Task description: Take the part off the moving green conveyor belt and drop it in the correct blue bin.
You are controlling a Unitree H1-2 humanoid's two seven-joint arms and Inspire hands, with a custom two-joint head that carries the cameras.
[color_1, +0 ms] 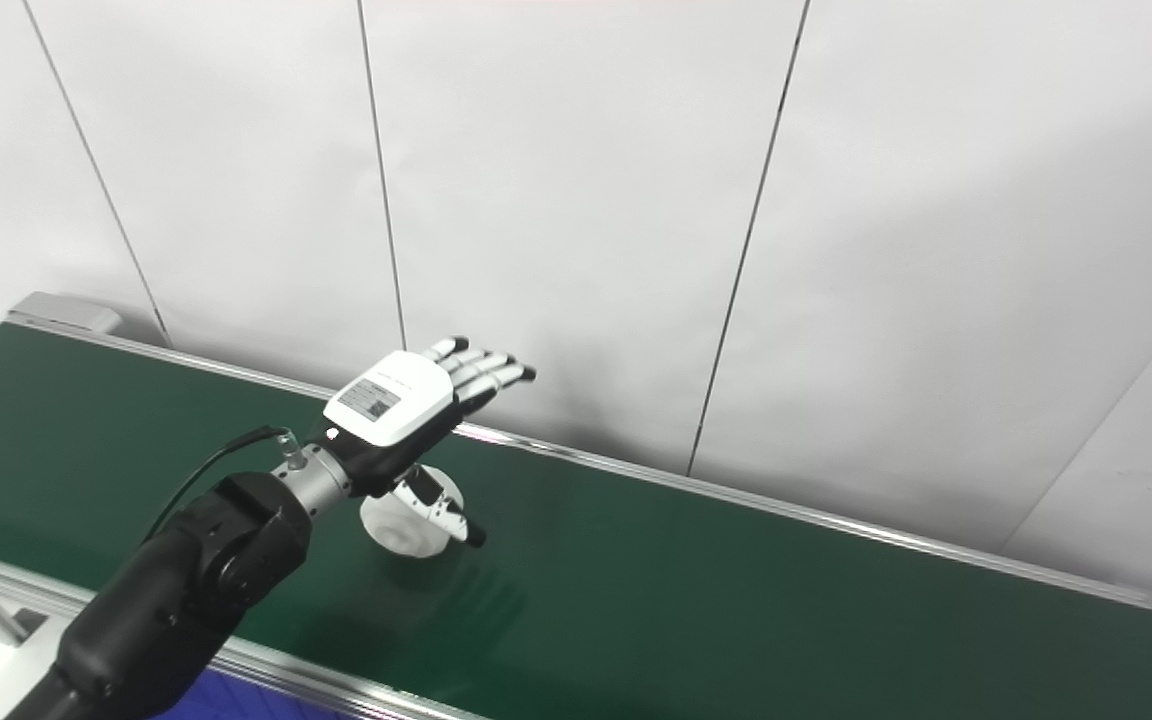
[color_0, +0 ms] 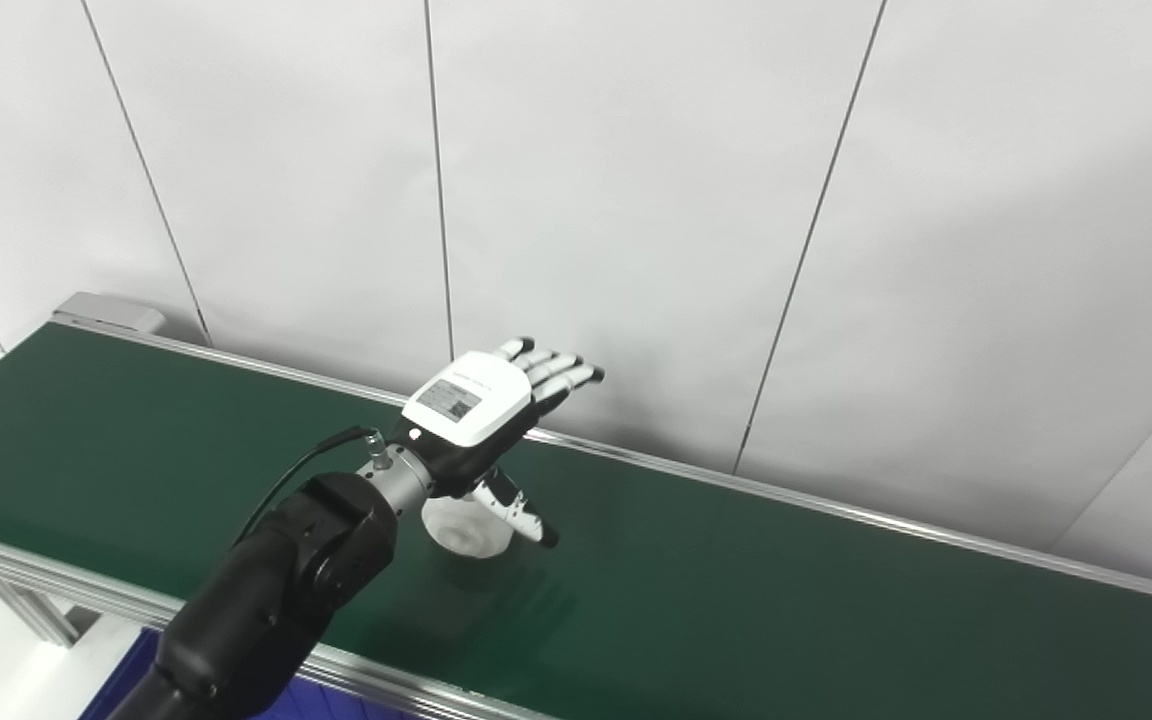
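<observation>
Left hand (color_0: 476, 410) hovers spread and empty over the belt (color_0: 736, 580), thumb pointing down beside the white part (color_0: 461, 527) lying just under the palm. Since the belt moves, a late close could let the part slide out or get knocked by the thumb.

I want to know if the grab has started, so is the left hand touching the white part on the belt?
Cannot tell. In both views the open left hand overlaps the white part, hiding any gap or contact.

Left robot hand (color_0: 481, 410) outstretched, fingers spread
</observation>
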